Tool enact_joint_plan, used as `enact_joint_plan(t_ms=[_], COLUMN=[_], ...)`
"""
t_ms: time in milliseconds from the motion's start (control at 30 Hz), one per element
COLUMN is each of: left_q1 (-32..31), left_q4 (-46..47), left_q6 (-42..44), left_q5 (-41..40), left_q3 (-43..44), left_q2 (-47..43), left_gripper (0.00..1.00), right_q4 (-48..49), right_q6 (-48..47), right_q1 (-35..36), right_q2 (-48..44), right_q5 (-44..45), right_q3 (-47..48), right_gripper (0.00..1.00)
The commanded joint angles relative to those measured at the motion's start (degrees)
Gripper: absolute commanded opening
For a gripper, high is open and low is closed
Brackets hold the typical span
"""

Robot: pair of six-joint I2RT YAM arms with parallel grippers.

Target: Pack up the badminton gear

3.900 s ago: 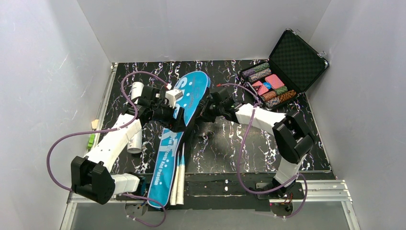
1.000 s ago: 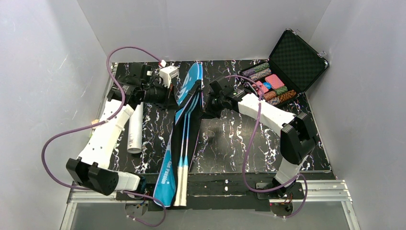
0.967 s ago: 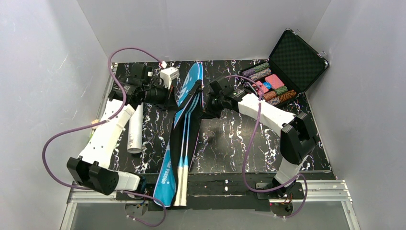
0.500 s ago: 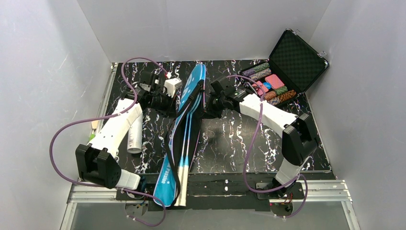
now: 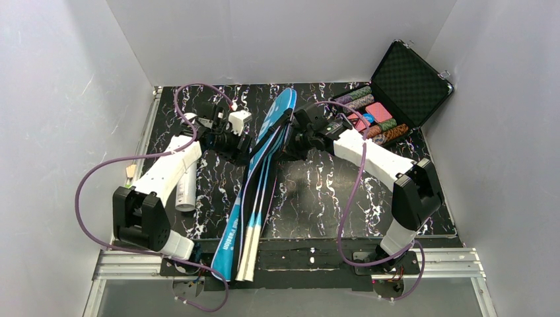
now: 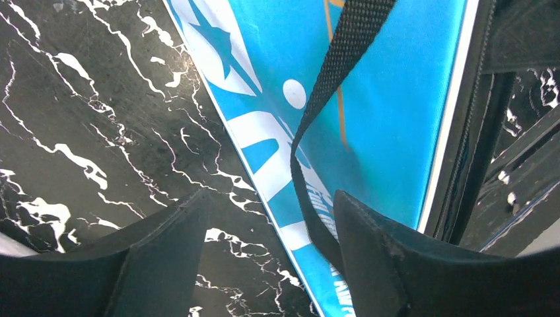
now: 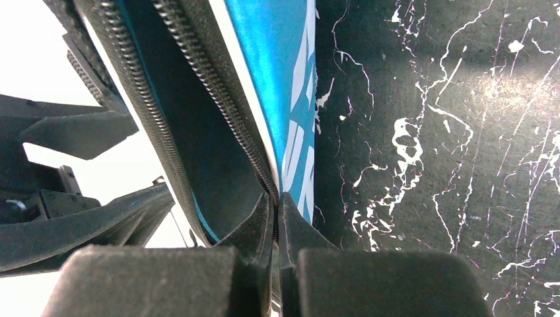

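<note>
Top external view: the blue bag (image 5: 261,172) is standing on its edge, running slantwise across the desk (image 5: 317,198) from the near rail toward the back wall. The white handles (image 5: 245,247) of the two rackets are poking out of its near end. The right arm's fingers (image 7: 254,238) are clenching the bag's zipper edge (image 7: 211,89) along its far half, holding that side up. On the bag's other side, the left arm's fingers (image 6: 165,257) are spread apart and grasping nothing. The left wrist view shows the bag's black strap (image 6: 340,66) trailing loose across the blue face between them. The long white tube (image 5: 185,188) is lying left of the bag, partly under the left arm and not yet packed. The black case of chips (image 5: 389,99) is sitting open, well right of the bag's far end.

As I read it, the rackets are mostly in and the step in hand is managing the bag's opening. The next move is calling for the left fingers to find a fresh hold, on the bag's edge or on the tube, while the right keeps the zipper side steady.
</note>
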Motion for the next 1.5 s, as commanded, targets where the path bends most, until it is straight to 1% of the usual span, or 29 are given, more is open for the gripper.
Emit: enact_joint_plan(t_ms=[0, 100, 167, 233, 267, 333, 367, 467, 567, 600, 667, 733, 800, 933, 1200, 1467], left_q1=[0.3, 0.5, 0.5, 0.5, 0.5, 0.5, 0.4, 0.0, 0.0, 0.0, -0.1, -0.5, -0.6, -0.8, -3.4, -7.8], left_q4=[2.1, 0.1, -1.8, -5.1, -6.3, -6.9, -6.9, -6.0, -3.4, -2.6, -1.5, -0.8, -0.5, 0.1, 0.1, 0.4], left_q6=[-2.3, -2.1, -2.0, -2.7, -3.1, -4.3, -4.7, -4.1, -3.3, -3.6, -4.9, -5.4, -4.9, -4.8, -5.0, -5.9], left_q5=[-0.5, -1.0, -2.6, -2.3, -0.9, 5.1, 6.8, 7.3, 8.0, 9.4, 12.8, 13.2, 13.1, 15.3, 21.2, 21.1], left_q3=[0.7, 3.1, 5.1, 7.8, 8.8, 7.9, 6.5, 1.8, -4.0, -5.6, -8.2, -9.3, -9.3, -8.7, -9.9, -10.2], left_q2=[-1.2, -4.9, -7.5, -9.5, -10.6, -13.4, -14.1, -14.3, -14.9, -15.6, -16.6, -16.8, -16.6, -16.4, -14.7, -15.2], left_gripper=[0.70, 0.71, 0.69, 0.62, 0.59, 0.52, 0.51, 0.48, 0.50, 0.52, 0.61, 0.70, 0.72, 0.73, 0.68, 0.66], right_q4=[3.3, 3.3, 3.2, 3.5, 3.8, 4.3, 4.5, 4.0, 3.0, 2.7, 2.2, 2.3, 2.3, 1.9, 0.5, -0.1], right_q6=[0.9, 1.0, 1.3, 1.5, 1.8, 2.7, 3.0, 3.1, 3.0, 3.0, 2.9, 3.1, 3.2, 3.6, 3.5, 3.4], right_q1=[0.2, 0.4, 0.6, 0.8, 0.9, 1.1, 1.3, 2.1, 2.8, 3.0, 3.3, 3.6, 3.8, 4.2, 5.0, 5.3], right_q2=[-3.4, -3.4, -3.4, -3.4, -3.3, -3.2, -3.0, -2.6, -2.3, -2.3, -2.3, -2.3, -1.9, -1.1, 0.2, 1.1], right_q5=[-1.2, -1.3, -1.4, -1.5, -1.6, -2.1, -2.2, -1.9, -1.4, -1.1, -0.6, -0.5, -0.5, -0.5, 0.2, 0.1], right_q3=[0.6, 0.7, 0.8, 0.9, 1.0, 1.2, 1.5, 3.0, 4.3, 4.6, 4.9, 5.0, 5.3, 6.7, 10.2, 11.7], right_gripper=[0.01, 0.01, 0.01, 0.01, 0.01, 0.01, 0.01, 0.01, 0.01, 0.01, 0.01, 0.01, 0.01, 0.01, 0.01, 0.01])
